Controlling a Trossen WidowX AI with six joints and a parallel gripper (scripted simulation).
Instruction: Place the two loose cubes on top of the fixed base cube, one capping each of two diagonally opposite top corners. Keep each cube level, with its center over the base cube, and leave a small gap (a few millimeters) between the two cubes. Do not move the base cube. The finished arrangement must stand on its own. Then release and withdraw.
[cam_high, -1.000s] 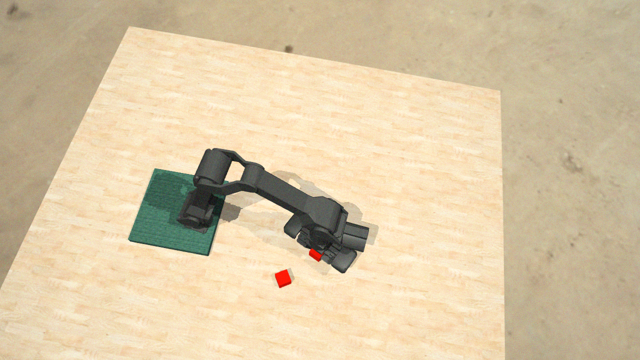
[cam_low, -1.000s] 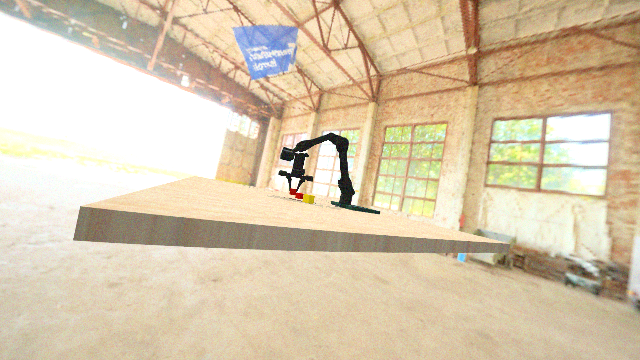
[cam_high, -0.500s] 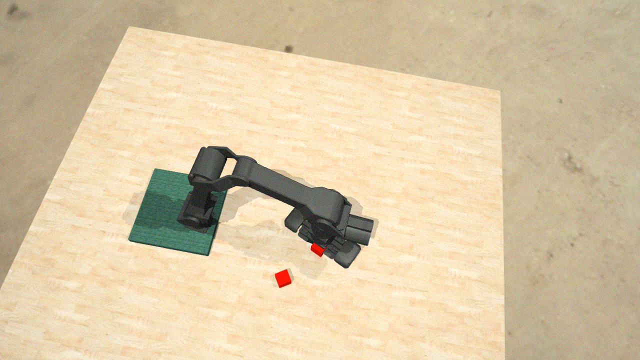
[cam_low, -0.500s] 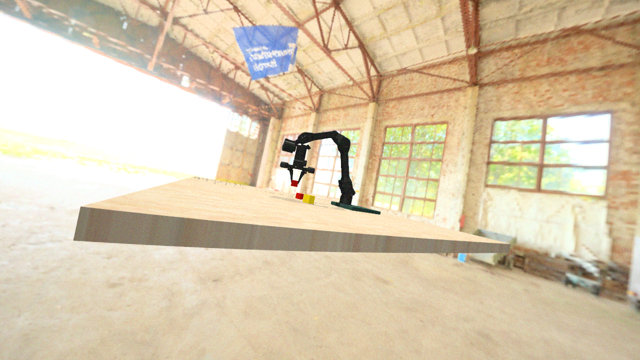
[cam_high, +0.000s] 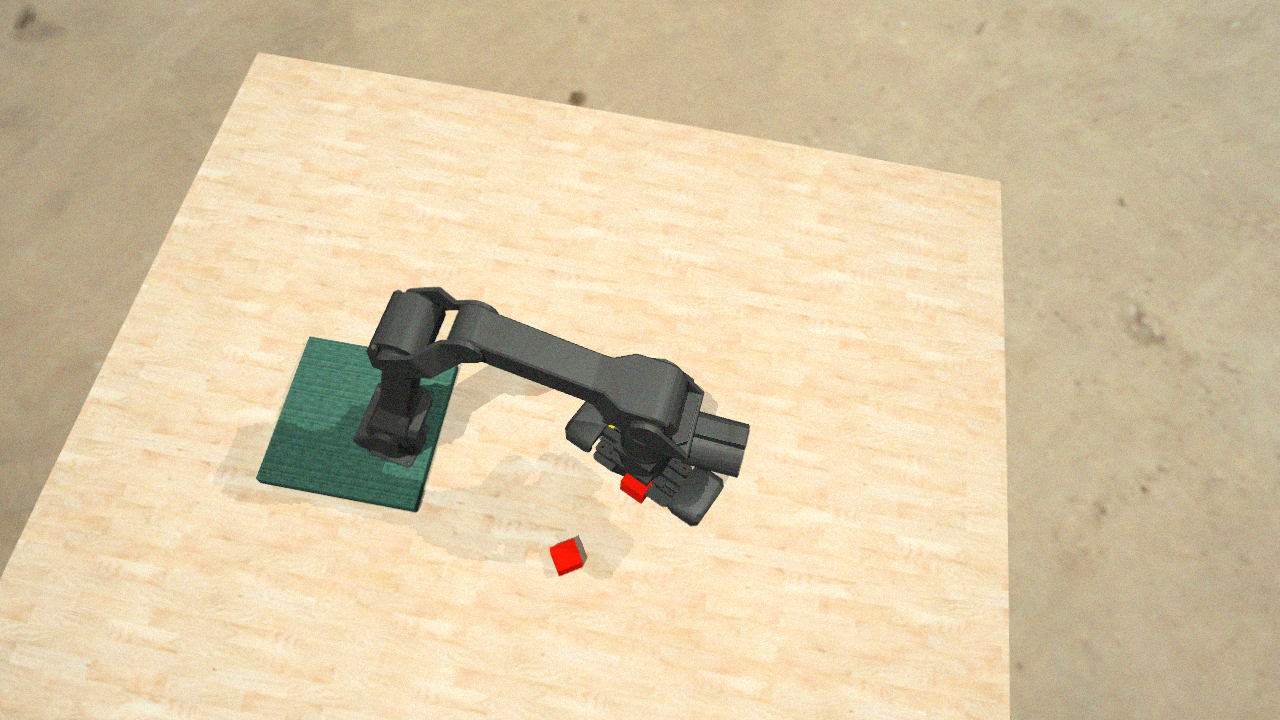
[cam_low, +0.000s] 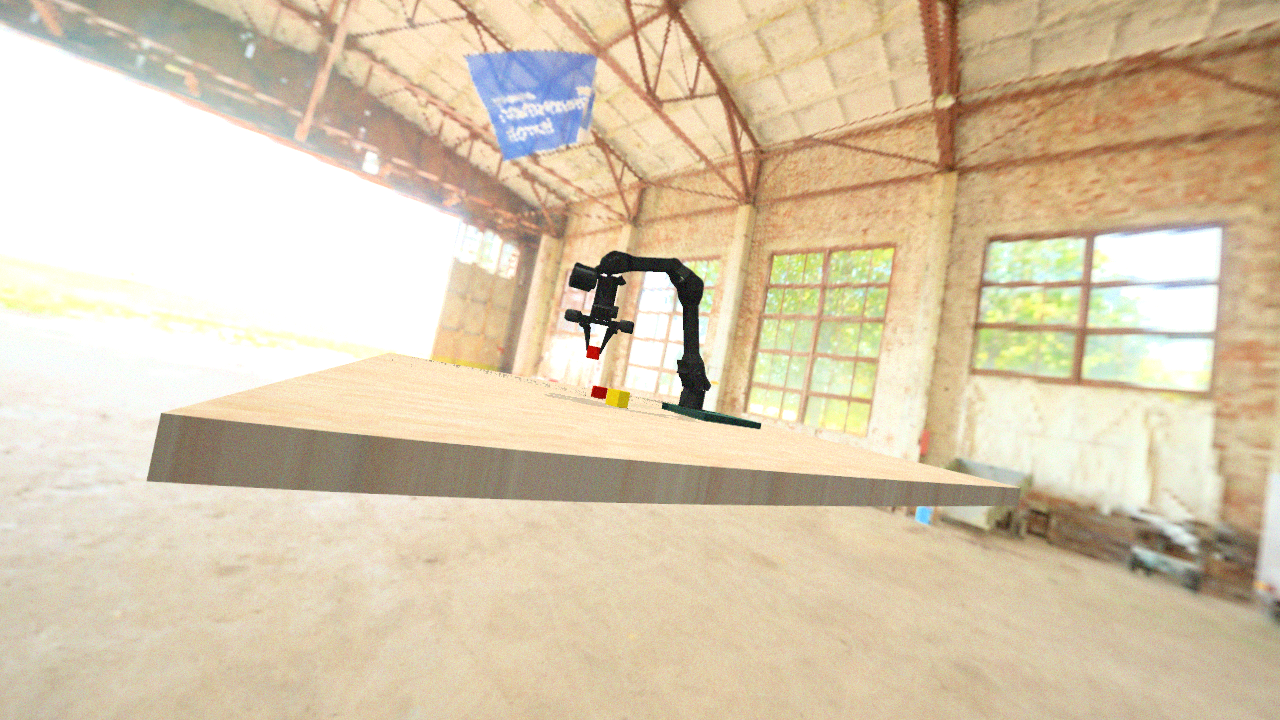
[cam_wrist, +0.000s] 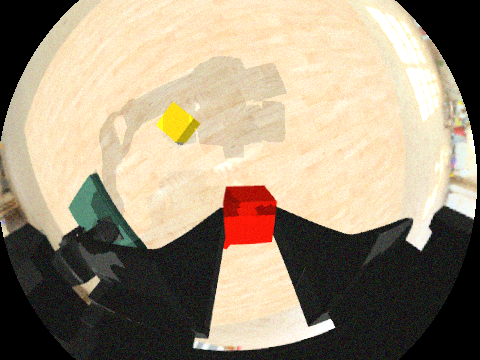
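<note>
Pinching a red cube (cam_wrist: 248, 215), the tool (cam_low: 593, 349) is seen raised above the table (cam_low: 429, 420) at centre frame in the exterior view. A slip is the risk: the cube is gripped only at the fingertips, so a fast swing could twist it. The yellow base (cam_wrist: 178, 122) lies upper left in the wrist view, well apart. The second red cube (cam_high: 567, 556) sits on the table, lower left of the tool.

Gripper (cam_low: 593, 347) clamped on a red cube (cam_low: 593, 352), raised well above the table (cam_low: 375, 420); open air beneath it. Obstacles on the surface: second red cube (cam_low: 598, 391) and yellow cube (cam_low: 617, 398), apart, though seemingly touching in exterior view. Green base plate (cam_high: 340, 429) well apart.
</note>
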